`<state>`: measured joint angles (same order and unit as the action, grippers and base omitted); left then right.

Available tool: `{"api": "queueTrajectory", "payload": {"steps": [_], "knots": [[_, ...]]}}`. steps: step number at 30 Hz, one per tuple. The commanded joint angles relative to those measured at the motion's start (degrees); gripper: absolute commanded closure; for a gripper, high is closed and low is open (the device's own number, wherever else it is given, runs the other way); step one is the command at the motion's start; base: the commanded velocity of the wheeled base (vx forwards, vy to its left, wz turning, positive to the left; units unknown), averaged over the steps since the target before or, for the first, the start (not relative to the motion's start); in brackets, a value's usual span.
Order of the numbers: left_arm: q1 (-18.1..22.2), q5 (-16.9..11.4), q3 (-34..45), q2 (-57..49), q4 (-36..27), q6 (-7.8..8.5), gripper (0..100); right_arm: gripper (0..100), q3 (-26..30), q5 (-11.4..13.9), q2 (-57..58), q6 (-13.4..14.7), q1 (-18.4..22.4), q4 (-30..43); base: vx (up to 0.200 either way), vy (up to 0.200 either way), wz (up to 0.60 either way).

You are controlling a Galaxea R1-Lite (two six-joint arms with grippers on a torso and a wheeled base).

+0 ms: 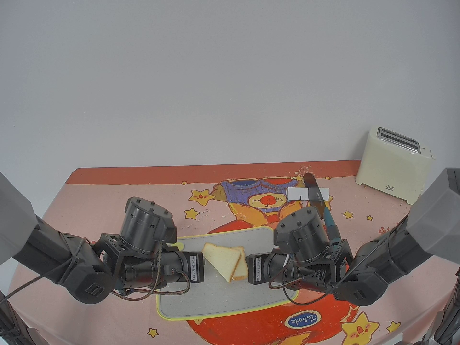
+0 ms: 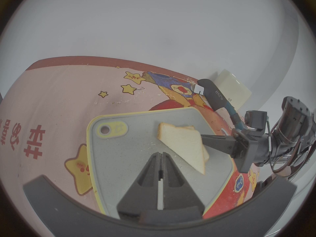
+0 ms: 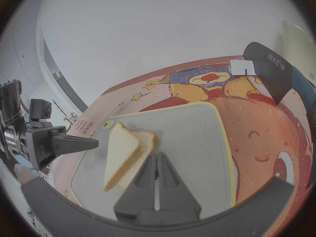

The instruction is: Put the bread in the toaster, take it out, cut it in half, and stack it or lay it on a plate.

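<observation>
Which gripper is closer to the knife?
Right. The knife lies just past the right gripper, on its side of the bread; the left gripper is across the bread, farther off.

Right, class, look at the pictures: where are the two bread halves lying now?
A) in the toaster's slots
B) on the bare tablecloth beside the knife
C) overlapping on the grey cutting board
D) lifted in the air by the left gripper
C: the two triangular bread halves lie one partly over the other on the cutting board.
</observation>
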<state>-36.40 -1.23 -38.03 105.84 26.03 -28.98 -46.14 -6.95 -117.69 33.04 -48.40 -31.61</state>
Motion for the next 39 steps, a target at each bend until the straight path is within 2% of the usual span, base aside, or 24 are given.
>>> {"api": "queueTrajectory", "payload": {"steps": [1, 22, 32, 33, 35, 37, 38, 39], "knots": [[-0.78, 0.09, -1.34, 2.0, 0.08, -0.2, 100, 100, 0.0, -0.08, -0.26, 0.01, -0.03, -0.03, 0.0, 0.0, 0.0], [-1.04, 0.26, -0.99, 1.3, -0.01, -0.2, 100, 100, 0.17, -0.17, -0.52, 0.01, -0.03, -0.03, 0.0, 0.0, 0.0], [0.19, 0.79, 5.6, -10.3, -0.01, -0.91, 100, 100, 0.26, -0.26, -0.52, 0.01, -0.03, -0.03, 0.0, 0.0, 0.0], [1.6, 0.7, 6.92, -12.76, -0.01, -1.7, 100, 100, 0.26, -0.17, -0.61, -0.08, 0.06, -0.03, 0.0, 0.0, 0.0], [3.62, 0.53, 8.33, -15.58, -0.01, -4.33, 100, 100, 0.26, -0.17, -0.61, -0.08, 0.06, -0.03, 0.0, 0.0, 0.0], [4.76, 0.26, 9.65, -18.65, -0.01, -8.2, 100, 100, 0.26, -0.17, -1.05, -0.08, 0.06, -0.03, 0.0, 0.0, 0.0], [4.85, 0.18, 9.91, -19.27, -0.01, -9.17, 100, 100, 0.26, -0.26, -1.14, -0.08, -0.03, -0.03, 0.0, 0.0, 0.0], [4.94, 0.0, 10.7, -21.38, -0.01, -12.16, 100, 100, 0.26, -0.26, -1.32, -0.08, -0.03, -0.03, 0.0, 0.0, 0.0]]}}
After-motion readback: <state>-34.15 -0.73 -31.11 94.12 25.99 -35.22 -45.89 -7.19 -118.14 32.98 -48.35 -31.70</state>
